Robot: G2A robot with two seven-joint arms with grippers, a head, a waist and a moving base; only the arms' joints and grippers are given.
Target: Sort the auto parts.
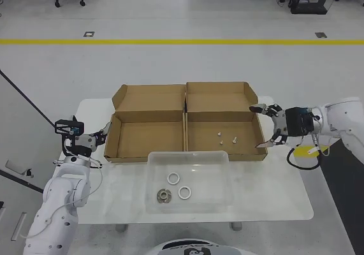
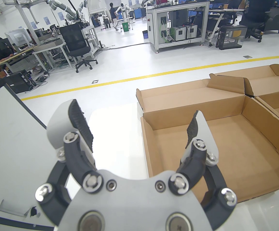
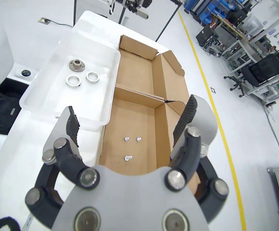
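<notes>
A clear plastic tray [image 1: 188, 155] at the table's front holds a flanged metal hub [image 1: 163, 195] and two metal rings [image 1: 173, 178] [image 1: 185, 192]; the right wrist view shows the hub [image 3: 76, 64] and a ring [image 3: 73, 81] too. Behind the tray stand two open cardboard boxes. The left box [image 1: 145, 137] has nothing in it. Three small bolts [image 3: 126, 139] [image 3: 138, 139] [image 3: 128, 157] lie in the right box [image 1: 223, 121]. My left gripper [image 2: 137, 111] hangs open just outside the left box's left wall. My right gripper [image 3: 131, 104] is open at the right box's right end.
The white table [image 1: 283, 197] has bare room to the right of the tray and in front of the right arm. A grey slanted panel [image 1: 9, 127] stands off the table's left side. The boxes' raised back flaps [image 1: 150, 95] stand along the far edge.
</notes>
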